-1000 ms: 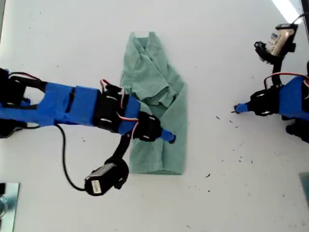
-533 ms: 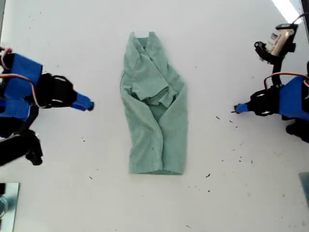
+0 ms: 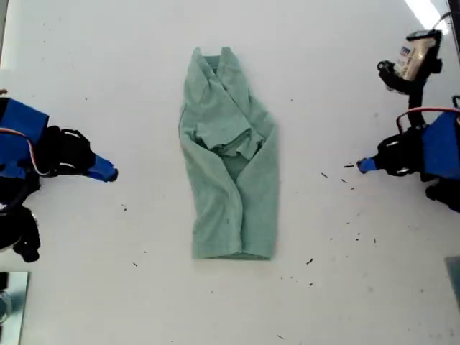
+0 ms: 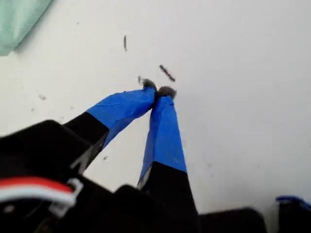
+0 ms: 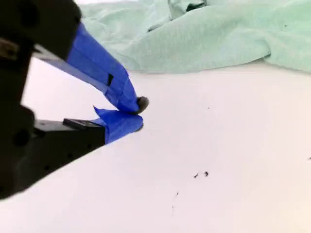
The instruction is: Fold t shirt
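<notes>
T shirt (image 3: 230, 180) lies flat mid-surface in the exterior view, well apart from both arms. It is a narrow lengthwise strip. The hem end is nearest that view's lower edge and looks squared off. Above it both sides are turned in over the middle, with a sleeve bunched and rumpled near the centre, and the collar end lies farthest up. Judgement: the lengthwise folds are done, if loosely. The crosswise fold, hem toward collar, is still to do, and the rumpled sleeve area probably needs smoothing first. My second tool (image 5: 138, 115) is at the exterior view's left, tips together and holding nothing, hovering over bare surface (image 3: 323, 287) with the cloth's edge beyond it. My first tool (image 4: 158, 92) is at the exterior view's right, tips touching and empty, over a scatter of dark specks (image 3: 356, 233). The pale module (image 3: 413, 57) at the exterior view's upper right carries a label, too small to read. No other writing is visible.
</notes>
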Motion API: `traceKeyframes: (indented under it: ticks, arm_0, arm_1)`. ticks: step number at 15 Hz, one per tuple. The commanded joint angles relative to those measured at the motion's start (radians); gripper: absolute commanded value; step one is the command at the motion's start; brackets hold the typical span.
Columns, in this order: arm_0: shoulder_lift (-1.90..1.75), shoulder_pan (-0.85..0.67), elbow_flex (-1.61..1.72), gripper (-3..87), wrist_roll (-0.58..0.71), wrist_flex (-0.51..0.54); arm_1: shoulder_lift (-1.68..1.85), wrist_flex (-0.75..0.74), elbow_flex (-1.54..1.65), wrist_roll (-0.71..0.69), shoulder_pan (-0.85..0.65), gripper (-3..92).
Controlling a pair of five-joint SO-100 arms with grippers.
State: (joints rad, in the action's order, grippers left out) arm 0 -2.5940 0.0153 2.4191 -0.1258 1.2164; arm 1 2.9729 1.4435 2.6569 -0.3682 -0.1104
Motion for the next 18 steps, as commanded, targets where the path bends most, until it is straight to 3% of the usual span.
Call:
traceKeyframes:
  ticks: [1,2,4,5,6,8,12,18]
  arm_0:
    - [0.540,0.081,-0.799,-0.3,0.040,0.224]
    - [0.747,0.117,-1.069,-0.3,0.081,0.288]
    - [1.031,0.156,-1.358,1.2,0.167,0.293]
    - [1.114,0.172,-1.420,17.3,0.196,0.287]
    - [1.150,0.175,-1.434,22.7,0.204,0.285]
    - [1.160,0.163,-1.433,27.8,0.221,0.284]
    - [1.319,0.132,-1.433,29.7,0.270,0.244]
    - [1.644,0.087,-1.463,24.2,0.272,0.153]
  arm_1:
    - [-0.591,0.117,-0.785,-0.005,0.112,1.2]
    - [-0.787,0.167,-1.046,-0.005,0.155,1.2]
    - [-1.111,0.225,-1.456,-0.008,0.219,5.1]
    - [-1.183,0.179,-1.532,-0.031,0.245,22.9]
    - [-1.207,0.147,-1.555,-0.037,0.259,30.4]
    - [-1.224,0.137,-1.542,-0.025,0.265,30.5]
    - [-1.394,0.103,-1.545,0.029,0.282,30.9]
    - [-1.681,-0.046,-1.514,0.115,0.316,26.8]
